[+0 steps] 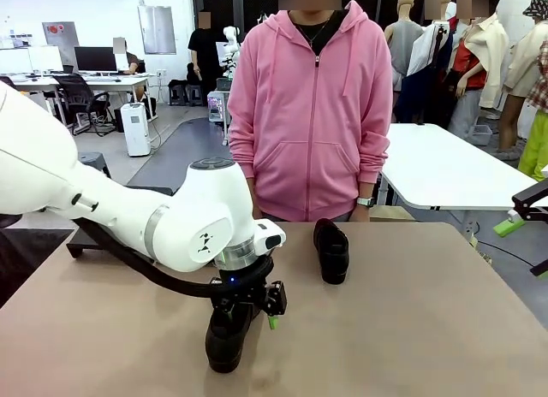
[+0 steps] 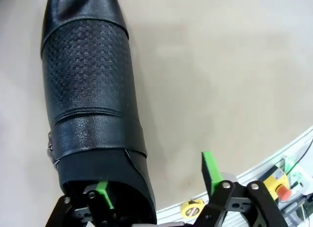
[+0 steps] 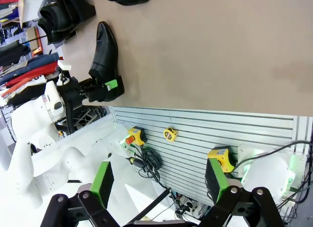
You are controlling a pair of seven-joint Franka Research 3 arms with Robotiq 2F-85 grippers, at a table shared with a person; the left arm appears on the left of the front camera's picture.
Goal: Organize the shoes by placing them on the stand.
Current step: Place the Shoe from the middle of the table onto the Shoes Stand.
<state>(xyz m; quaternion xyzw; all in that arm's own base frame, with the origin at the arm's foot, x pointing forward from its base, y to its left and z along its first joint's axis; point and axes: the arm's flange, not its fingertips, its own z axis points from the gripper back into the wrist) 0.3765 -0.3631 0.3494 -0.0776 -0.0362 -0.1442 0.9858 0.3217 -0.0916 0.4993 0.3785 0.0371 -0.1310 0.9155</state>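
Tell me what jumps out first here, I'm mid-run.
The white left arm reaches in from the left, its end effector open astride the heel rim of a black shoe near the table's front edge. A second shoe lies farther across, just before a person in a pink hoodie.

Two black shoes (image 1: pixel 226 344) (image 1: pixel 331 251), one tan table (image 1: pixel 419 328), one person (image 1: pixel 310 115) standing at it.

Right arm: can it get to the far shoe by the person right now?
Probably yes. The far shoe sits on bare tabletop with nothing to its right; the left gripper is down at the near shoe, off that path. The right gripper is open.
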